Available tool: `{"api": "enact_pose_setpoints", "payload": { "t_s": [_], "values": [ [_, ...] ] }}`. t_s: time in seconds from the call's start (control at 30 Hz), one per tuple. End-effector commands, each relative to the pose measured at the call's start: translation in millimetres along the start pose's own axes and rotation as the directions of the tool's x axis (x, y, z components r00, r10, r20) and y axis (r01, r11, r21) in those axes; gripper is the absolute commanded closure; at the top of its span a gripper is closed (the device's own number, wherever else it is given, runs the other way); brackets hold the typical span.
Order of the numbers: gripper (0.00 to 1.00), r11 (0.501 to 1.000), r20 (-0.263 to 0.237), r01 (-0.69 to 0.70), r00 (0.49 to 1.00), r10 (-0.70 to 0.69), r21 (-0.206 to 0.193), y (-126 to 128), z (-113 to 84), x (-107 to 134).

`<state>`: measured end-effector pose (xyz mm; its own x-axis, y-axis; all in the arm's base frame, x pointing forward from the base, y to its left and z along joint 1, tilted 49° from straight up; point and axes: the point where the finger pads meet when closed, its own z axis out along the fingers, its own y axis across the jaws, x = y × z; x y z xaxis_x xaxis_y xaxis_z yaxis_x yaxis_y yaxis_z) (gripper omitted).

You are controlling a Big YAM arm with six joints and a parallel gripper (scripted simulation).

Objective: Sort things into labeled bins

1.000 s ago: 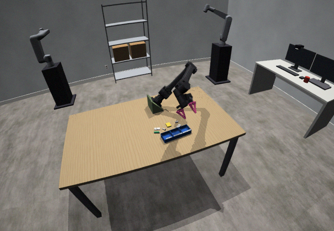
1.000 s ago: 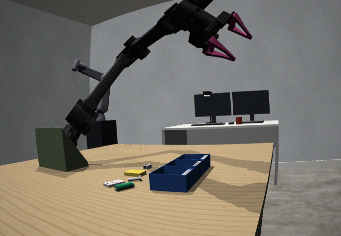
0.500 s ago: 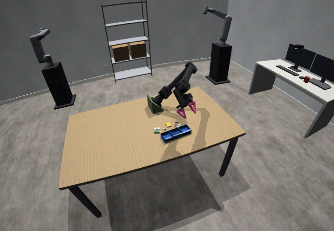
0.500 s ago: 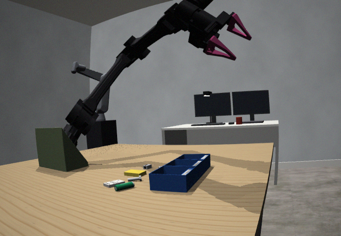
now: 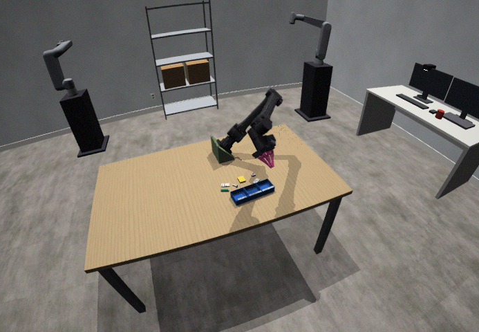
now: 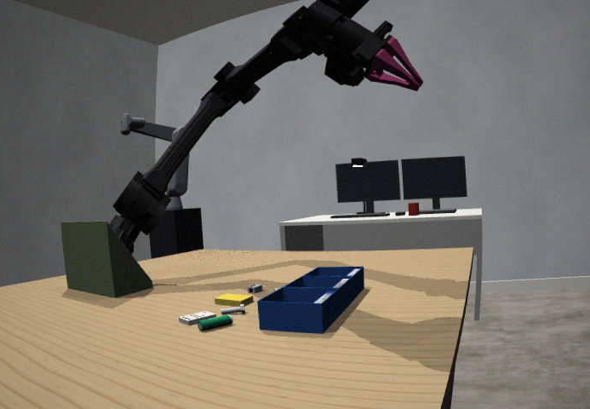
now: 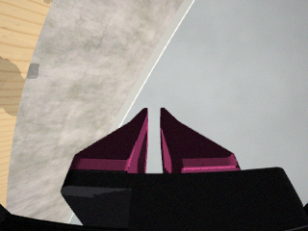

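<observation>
My gripper is shut and empty, high above the table and away from the things. A blue three-compartment bin box stands on the table; its white labels are too small to read. Beside it lie a yellow block, a white domino, a green cylinder, a bolt and a small grey piece. A whitish thing lies close behind the box, mostly hidden in the exterior view.
The green wedge-shaped block stands at the arm's base, behind the small things. The wooden table's edge shows at the left of the wrist view. A desk with monitors stands well away from the table.
</observation>
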<state>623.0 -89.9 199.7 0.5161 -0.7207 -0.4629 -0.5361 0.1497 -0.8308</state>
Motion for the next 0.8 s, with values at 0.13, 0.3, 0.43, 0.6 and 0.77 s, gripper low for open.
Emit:
{"api": "enact_pose_setpoints", "payload": {
  "t_s": [0.13,0.3,0.43,0.6,0.77],
  "values": [
    [0.91,1.0,-0.001,0.009,1.0,-0.009,0.005,-5,-0.6,0],
    [0.91,1.0,-0.001,0.009,1.0,-0.009,0.005,-5,-0.6,0],
    [0.91,1.0,-0.001,0.009,1.0,-0.009,0.005,-5,-0.6,0],
    [0.91,1.0,0.003,0.012,1.0,-0.012,0.01,-2,8.0,-7],
    [0.91,1.0,0.005,-0.001,1.0,0.001,0.004,34,37.9,-15]
  ]
}}
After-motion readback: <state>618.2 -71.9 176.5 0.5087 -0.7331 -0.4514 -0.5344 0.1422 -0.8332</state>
